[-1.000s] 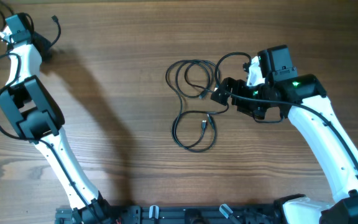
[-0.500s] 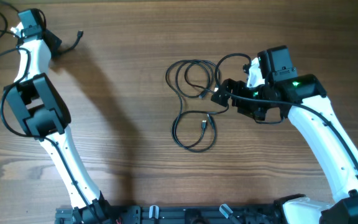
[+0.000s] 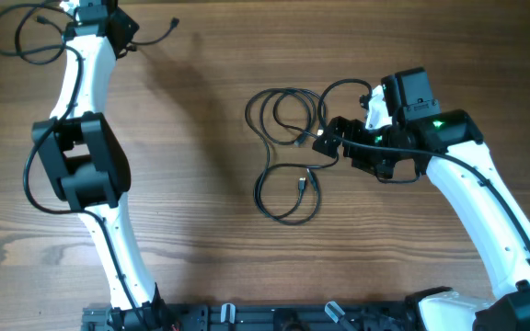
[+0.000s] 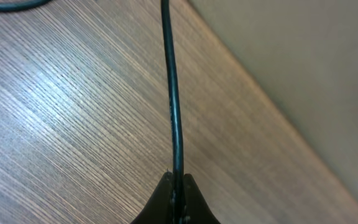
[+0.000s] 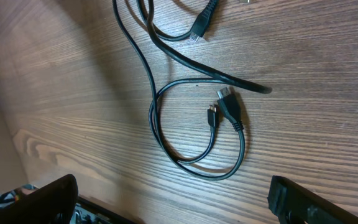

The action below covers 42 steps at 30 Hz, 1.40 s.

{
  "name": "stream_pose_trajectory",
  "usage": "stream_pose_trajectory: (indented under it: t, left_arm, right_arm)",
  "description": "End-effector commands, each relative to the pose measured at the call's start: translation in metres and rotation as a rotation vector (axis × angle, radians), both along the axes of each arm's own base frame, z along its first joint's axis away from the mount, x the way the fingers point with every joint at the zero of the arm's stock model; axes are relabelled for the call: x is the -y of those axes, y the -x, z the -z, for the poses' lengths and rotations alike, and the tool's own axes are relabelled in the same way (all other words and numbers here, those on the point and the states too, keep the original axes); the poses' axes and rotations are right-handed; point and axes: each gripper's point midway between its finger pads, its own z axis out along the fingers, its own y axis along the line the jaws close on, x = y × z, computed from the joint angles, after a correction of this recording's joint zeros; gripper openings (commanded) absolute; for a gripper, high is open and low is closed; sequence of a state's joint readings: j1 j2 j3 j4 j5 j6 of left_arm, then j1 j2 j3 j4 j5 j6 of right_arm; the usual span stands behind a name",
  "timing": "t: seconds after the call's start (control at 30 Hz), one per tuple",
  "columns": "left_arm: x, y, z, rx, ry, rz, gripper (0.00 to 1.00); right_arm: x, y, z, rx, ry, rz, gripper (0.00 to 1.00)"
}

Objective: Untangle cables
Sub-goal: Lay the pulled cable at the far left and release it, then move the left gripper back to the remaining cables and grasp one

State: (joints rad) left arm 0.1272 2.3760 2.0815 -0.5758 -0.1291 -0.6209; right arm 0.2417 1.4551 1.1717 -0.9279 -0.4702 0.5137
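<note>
A tangle of thin black cables point(image 3: 286, 152) lies in loose loops at the table's middle. In the right wrist view its lower loop point(image 5: 197, 152) and small plugs point(image 5: 225, 106) show. My right gripper point(image 3: 324, 141) hovers at the tangle's right edge, with its jaws point(image 5: 179, 205) wide open and empty. My left gripper point(image 3: 107, 11) is at the table's far left edge. Its jaws point(image 4: 177, 186) are shut on one separate black cable point(image 4: 171, 93). That cable's loop point(image 3: 21, 32) trails to the left and its free end point(image 3: 168, 24) sticks out to the right.
The wooden table's far edge point(image 4: 260, 99) runs diagonally just beyond the left gripper, with a drop behind it. The arm bases stand along a black rail point(image 3: 265, 317) at the near edge.
My left arm has swung to the right along the far edge, dragging the held cable with it. The right arm and the central tangle have not moved.
</note>
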Motion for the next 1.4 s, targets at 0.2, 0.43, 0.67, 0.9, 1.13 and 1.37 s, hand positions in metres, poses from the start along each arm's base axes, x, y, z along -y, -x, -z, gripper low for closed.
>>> stream_pose_trajectory:
  t: [0.2, 0.43, 0.67, 0.9, 1.13, 1.37]
  left_arm:
    - [-0.061, 0.006, -0.021, 0.085, 0.013, -0.200, 0.12]
    - [-0.055, 0.007, -0.020, 0.059, -0.009, -0.157, 0.59]
    - [0.049, 0.020, -0.079, 0.087, 0.191, 0.350, 0.85]
    - [0.203, 0.109, -0.063, -0.194, 0.486, 0.808, 1.00]
    - [0.301, 0.192, -0.050, -0.507, 0.572, 0.896, 1.00]
    - [0.367, 0.226, -0.035, -0.622, 0.475, 0.774, 0.96]
  right_arm:
    - [0.000, 0.000, 0.003, -0.005, 0.012, -0.016, 1.00]
    - [0.000, 0.001, 0.003, -0.006, 0.012, -0.016, 1.00]
    - [-0.001, -0.004, 0.002, 0.015, 0.011, -0.014, 1.00]
    - [0.030, -0.024, -0.022, 0.102, 0.040, 0.057, 1.00]
    - [0.109, -0.038, -0.077, 0.207, 0.080, 0.242, 1.00]
    - [0.173, -0.026, -0.065, 0.128, 0.167, 0.432, 1.00]
